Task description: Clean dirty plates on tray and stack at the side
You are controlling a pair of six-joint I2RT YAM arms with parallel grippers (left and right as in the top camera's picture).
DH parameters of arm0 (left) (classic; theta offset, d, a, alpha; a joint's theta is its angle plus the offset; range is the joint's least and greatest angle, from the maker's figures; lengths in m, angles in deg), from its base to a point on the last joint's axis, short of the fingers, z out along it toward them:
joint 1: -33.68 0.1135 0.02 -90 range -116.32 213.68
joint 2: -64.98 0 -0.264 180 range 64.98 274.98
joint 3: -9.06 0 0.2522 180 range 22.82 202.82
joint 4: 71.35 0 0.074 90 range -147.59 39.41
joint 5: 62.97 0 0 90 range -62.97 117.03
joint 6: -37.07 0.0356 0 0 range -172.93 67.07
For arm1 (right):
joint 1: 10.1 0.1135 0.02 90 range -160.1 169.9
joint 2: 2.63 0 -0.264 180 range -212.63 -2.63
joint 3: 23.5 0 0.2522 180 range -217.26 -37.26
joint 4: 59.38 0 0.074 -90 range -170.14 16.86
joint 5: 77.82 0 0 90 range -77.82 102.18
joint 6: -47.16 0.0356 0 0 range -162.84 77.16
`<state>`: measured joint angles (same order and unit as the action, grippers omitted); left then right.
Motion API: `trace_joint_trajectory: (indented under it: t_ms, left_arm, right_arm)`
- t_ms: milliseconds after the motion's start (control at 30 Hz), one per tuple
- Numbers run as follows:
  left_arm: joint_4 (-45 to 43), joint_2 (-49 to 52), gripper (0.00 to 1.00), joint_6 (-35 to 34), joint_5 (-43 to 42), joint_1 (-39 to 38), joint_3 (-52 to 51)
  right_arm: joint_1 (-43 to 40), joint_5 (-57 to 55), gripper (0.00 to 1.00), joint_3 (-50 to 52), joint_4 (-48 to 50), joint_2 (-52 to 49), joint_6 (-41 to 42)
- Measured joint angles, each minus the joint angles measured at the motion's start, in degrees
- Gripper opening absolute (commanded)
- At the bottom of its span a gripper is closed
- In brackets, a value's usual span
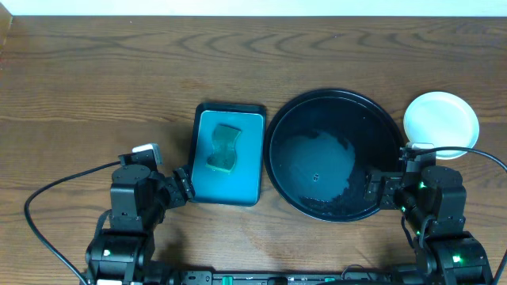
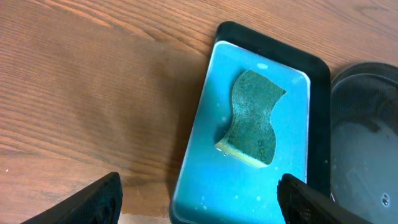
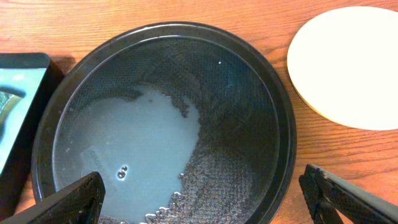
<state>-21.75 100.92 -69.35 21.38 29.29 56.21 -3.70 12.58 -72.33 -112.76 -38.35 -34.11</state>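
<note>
Plates (image 1: 441,119) lie at the right edge of the overhead view, on the bare wooden table (image 1: 79,79) just beside the round black tray (image 1: 333,92) and outside its rim. We see one pale round top; a second rim seems to peek out below it, but we cannot tell how many are stacked. The right gripper (image 1: 392,180) sits below and to the left of them, over the tray's lower right rim, its jaws spread wide and holding nothing. In the right wrist view the plates (image 3: 348,62) fill the upper right corner, well clear of the fingers (image 3: 348,202) at the bottom. The tray (image 3: 236,81) carries no plate there, only a milky puddle (image 3: 143,143) and beads of water. At lower left of the overhead view the left gripper (image 1: 170,178) is also wide open and empty, just beside the rectangular teal tray (image 1: 245,178), where a green sponge (image 1: 224,148) rests
</note>
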Motion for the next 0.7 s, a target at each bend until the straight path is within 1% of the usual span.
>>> trace_joint_trajectory:
  t_ms: [200,333,467,700]
  left_arm:
    - [0.00,0.00,0.80,0.00,0.00,0.00,0.00]
    - [0.00,0.00,0.80,0.00,0.00,0.00,0.00]
    - [0.04,0.00,0.81,0.00,0.00,0.00,-0.02]
    - [0.11,0.02,0.80,0.00,-0.02,0.00,-0.09]
  right_arm:
    - [0.02,-0.02,0.99,0.42,-1.44,1.11,-0.02]
    - [0.02,-0.26,0.99,2.40,0.35,6.21,-0.09]
    - [0.00,-0.31,0.99,7.30,6.34,15.61,-0.28]
    - [0.02,0.68,0.99,20.76,18.75,32.37,-0.28]
